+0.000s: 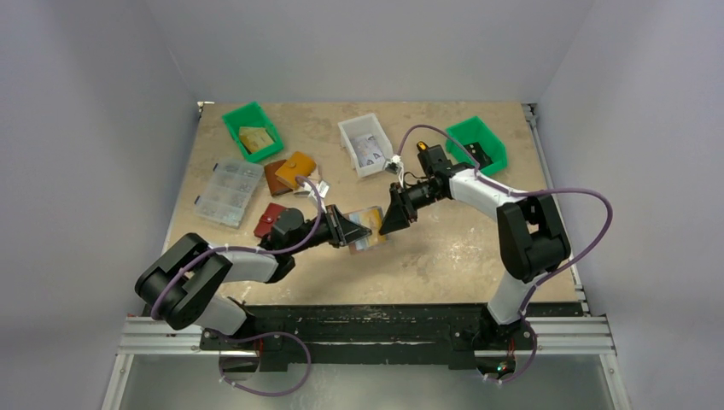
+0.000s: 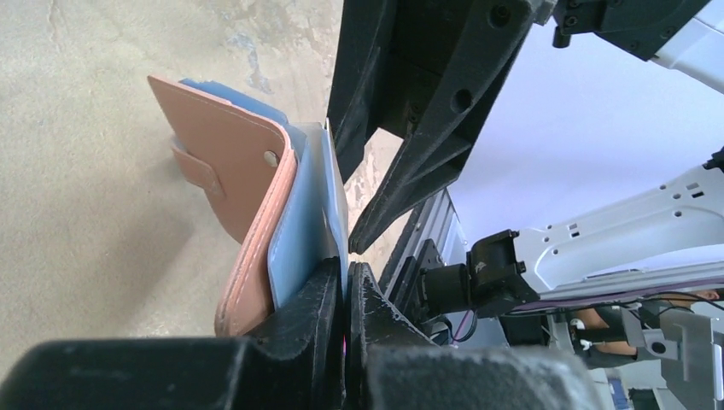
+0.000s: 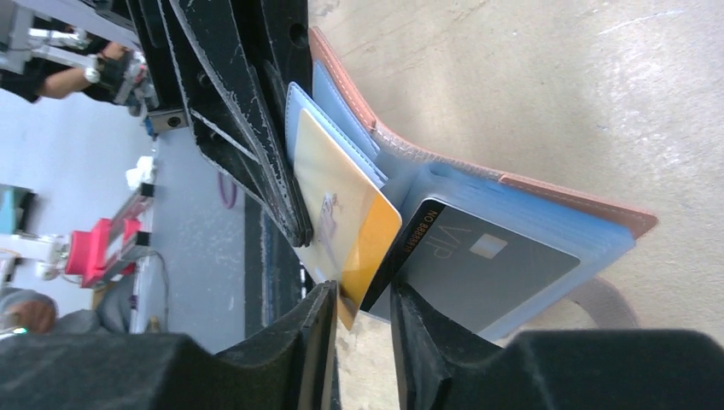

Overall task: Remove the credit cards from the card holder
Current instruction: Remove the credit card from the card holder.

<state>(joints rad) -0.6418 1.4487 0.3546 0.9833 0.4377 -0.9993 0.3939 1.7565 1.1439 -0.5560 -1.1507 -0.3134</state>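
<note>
Tan speckled table [image 1: 461, 248], wide and bare at centre. Green bins [image 1: 252, 130], a white bin [image 1: 364, 143] and a clear compartment box [image 1: 229, 192] sit well back; mustard wallet [image 1: 296, 168] and red pouch [image 1: 271, 219] lie near the left arm, nothing blocking. Mid-table, the left gripper [image 2: 346, 273] is pressed tight on the card holder [image 2: 222, 162], stitched pink-brown leather splayed open with glossy blue sleeves. The right gripper [image 3: 360, 312] is narrowly parted, straddling the gold card's [image 3: 341, 205] rounded corner. A matte grey card [image 3: 487, 265] is sleeved beside it.

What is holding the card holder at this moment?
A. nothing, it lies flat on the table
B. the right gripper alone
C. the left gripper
C: the left gripper is shut on the blue sleeve edge of the card holder, as the left wrist view shows.
</note>
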